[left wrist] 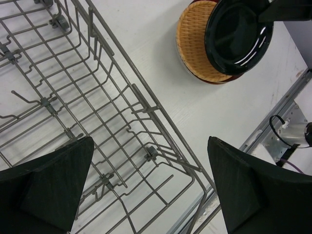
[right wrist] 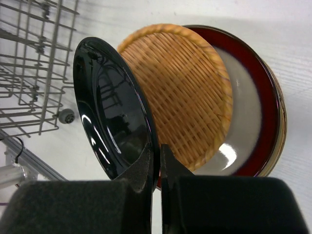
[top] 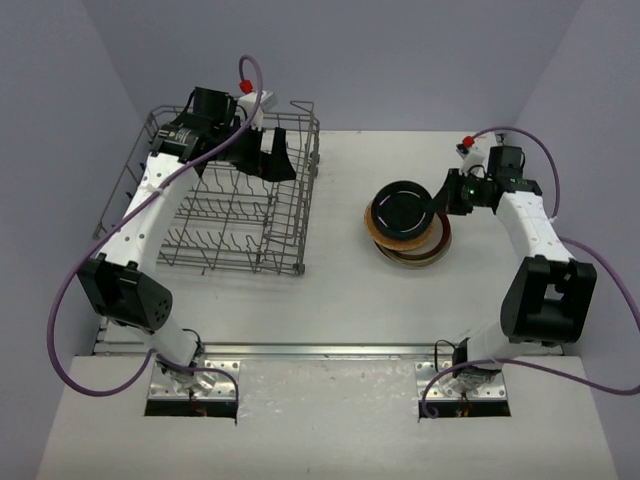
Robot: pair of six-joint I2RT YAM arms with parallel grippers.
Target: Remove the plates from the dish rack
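Right gripper (right wrist: 157, 157) clamped on the rim of the black plate (right wrist: 109, 122), which is held tilted over the stack (tan plate (right wrist: 187, 92) on red-rimmed plate (right wrist: 256, 92)) towards the table's (top: 350, 290) right edge. Left gripper (left wrist: 151, 183), jaws spread and empty, hangs above the dish rack (top: 240, 205) at the far left corner.
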